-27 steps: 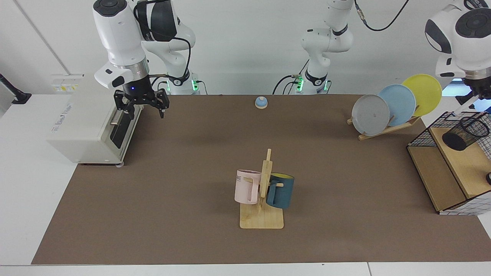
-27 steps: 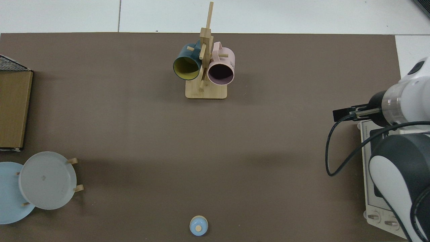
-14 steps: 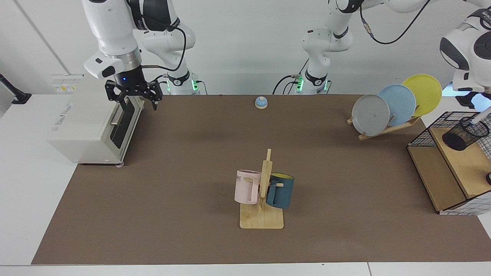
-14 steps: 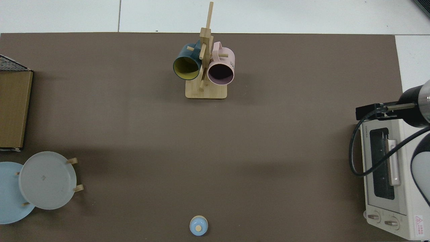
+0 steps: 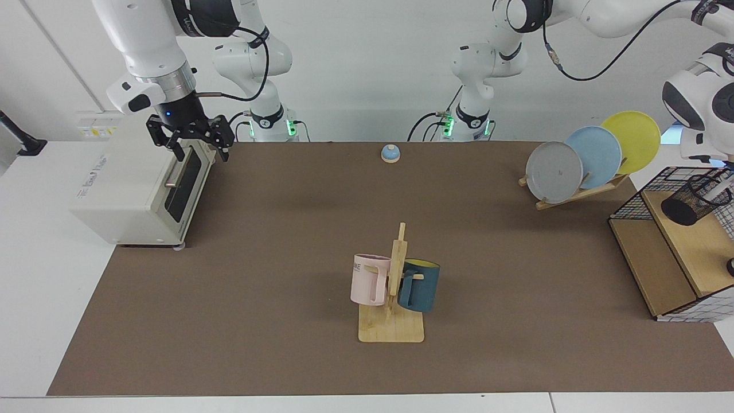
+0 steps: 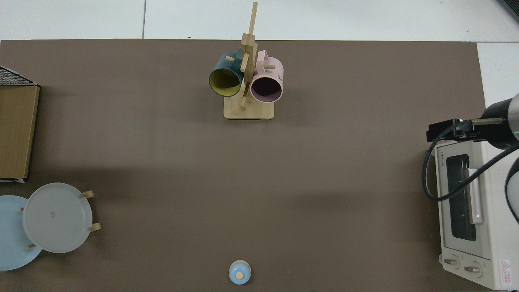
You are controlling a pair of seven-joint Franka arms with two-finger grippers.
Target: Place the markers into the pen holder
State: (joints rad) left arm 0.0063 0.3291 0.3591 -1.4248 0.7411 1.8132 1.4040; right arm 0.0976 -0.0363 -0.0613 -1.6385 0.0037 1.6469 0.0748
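The pen holder (image 5: 695,199), a small black mesh cup, sits on the wooden shelf of the wire basket (image 5: 631,201) at the far right of the facing view. A slim white marker (image 5: 717,189) leans inside its rim. The left arm's wrist (image 5: 702,123) hangs just above the holder, and its gripper is mostly cut off by the frame edge. My right gripper (image 5: 199,154) hovers open and empty over the toaster oven (image 5: 132,189) at the left. It also shows in the top view as the right gripper (image 6: 437,132). The holder is out of the top view.
A wooden mug tree (image 5: 393,298) with a pink mug (image 5: 368,279) and a blue mug (image 5: 420,285) stands mid-mat. A plate rack (image 5: 541,205) with three plates is at the back right, and a small blue bell (image 5: 390,153) is at the back.
The right gripper rose and drew back over the toaster oven. The left arm came down toward the pen holder, and the white marker now rests lower inside it.
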